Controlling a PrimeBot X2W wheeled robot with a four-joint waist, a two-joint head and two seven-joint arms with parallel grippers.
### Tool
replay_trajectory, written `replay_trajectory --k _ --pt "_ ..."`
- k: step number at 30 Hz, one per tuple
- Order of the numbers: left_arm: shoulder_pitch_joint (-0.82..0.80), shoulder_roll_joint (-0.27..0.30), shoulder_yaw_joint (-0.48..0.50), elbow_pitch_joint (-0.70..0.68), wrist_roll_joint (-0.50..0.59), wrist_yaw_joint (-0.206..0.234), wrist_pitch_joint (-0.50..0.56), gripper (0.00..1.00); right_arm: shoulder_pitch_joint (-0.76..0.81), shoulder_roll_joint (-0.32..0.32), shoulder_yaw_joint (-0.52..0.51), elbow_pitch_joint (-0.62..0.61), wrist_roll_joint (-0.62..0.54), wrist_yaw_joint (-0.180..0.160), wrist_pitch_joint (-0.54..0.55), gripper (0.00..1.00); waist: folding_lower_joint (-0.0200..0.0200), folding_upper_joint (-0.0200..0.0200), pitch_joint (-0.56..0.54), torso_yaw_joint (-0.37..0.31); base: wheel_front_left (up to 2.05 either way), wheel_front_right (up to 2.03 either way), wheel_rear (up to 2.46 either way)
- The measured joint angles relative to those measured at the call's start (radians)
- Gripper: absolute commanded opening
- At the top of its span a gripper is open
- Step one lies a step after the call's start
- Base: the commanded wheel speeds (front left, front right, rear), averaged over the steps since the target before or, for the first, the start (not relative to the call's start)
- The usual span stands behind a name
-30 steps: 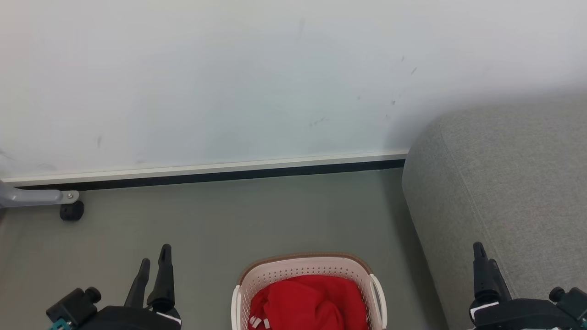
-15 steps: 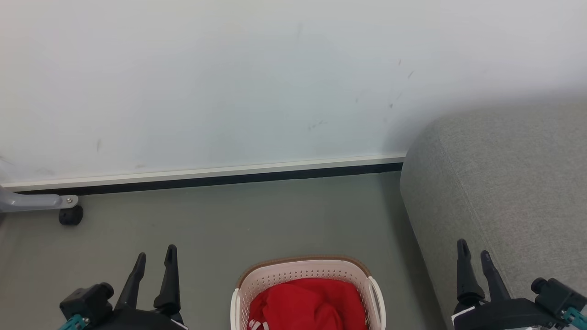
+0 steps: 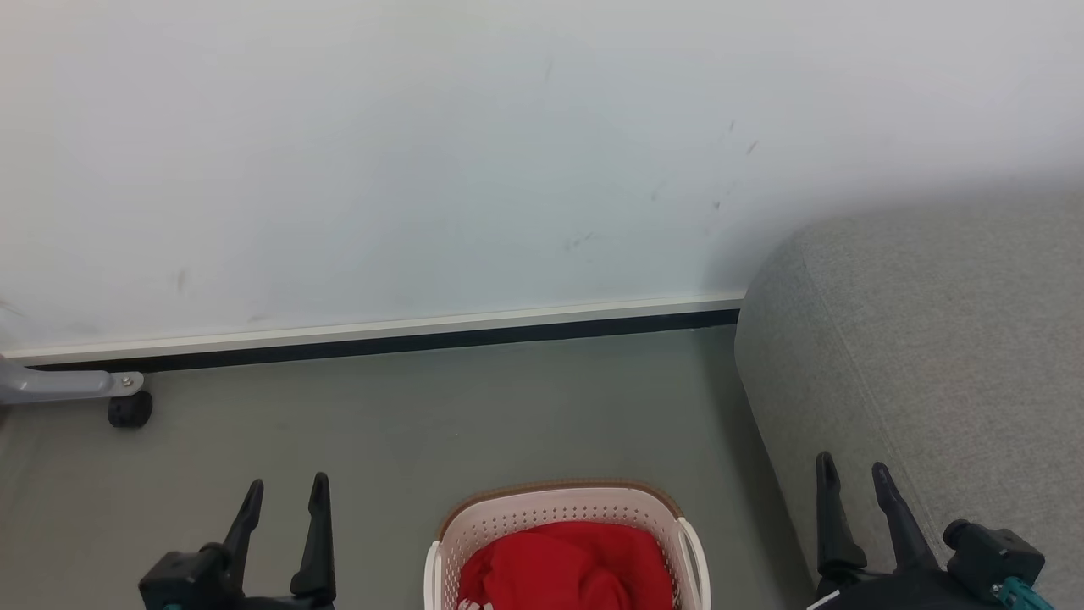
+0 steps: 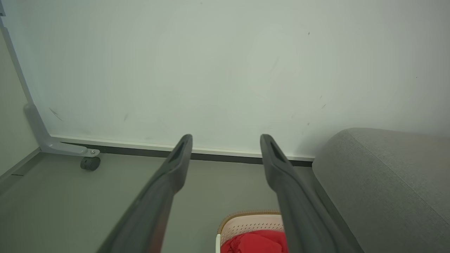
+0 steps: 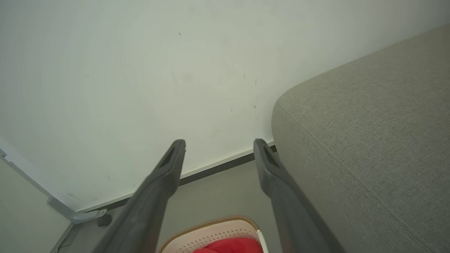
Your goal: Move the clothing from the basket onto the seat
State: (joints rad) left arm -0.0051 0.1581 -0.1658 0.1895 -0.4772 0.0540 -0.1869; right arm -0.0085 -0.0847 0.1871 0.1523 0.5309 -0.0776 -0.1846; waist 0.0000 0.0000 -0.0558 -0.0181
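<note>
Left gripper [image 3: 287, 483] and right gripper [image 3: 853, 463] were just rolled square either side of the laundry basket [image 3: 559, 500], jaws wide, empty; red clothing [image 3: 563, 563] was left inside it, none moved to the sofa [image 3: 931, 339].

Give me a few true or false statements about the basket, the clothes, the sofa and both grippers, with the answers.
1. The clothing lies in the basket. True.
2. The left gripper holds a garment. False: it is open and empty.
3. The sofa stands to the basket's right in the head view. True.
4. The right gripper is shut. False: it is open.
</note>
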Motion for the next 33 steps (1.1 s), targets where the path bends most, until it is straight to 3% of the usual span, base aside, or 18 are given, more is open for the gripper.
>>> replay_trajectory --k 18,33 --pt "0.035 0.011 -0.028 0.005 0.217 0.025 -0.063 1.0 0.022 -0.014 0.062 -0.019 -0.235 -0.036 -0.065 1.0 0.0 0.0 -0.01 -0.009 0.0 0.0 0.0" --pt "0.036 0.005 -0.011 0.029 0.225 0.016 -0.063 1.0 0.023 -0.013 0.056 -0.01 -0.236 -0.035 -0.065 1.0 0.0 0.0 -0.004 -0.01 0.0 0.0 0.0"
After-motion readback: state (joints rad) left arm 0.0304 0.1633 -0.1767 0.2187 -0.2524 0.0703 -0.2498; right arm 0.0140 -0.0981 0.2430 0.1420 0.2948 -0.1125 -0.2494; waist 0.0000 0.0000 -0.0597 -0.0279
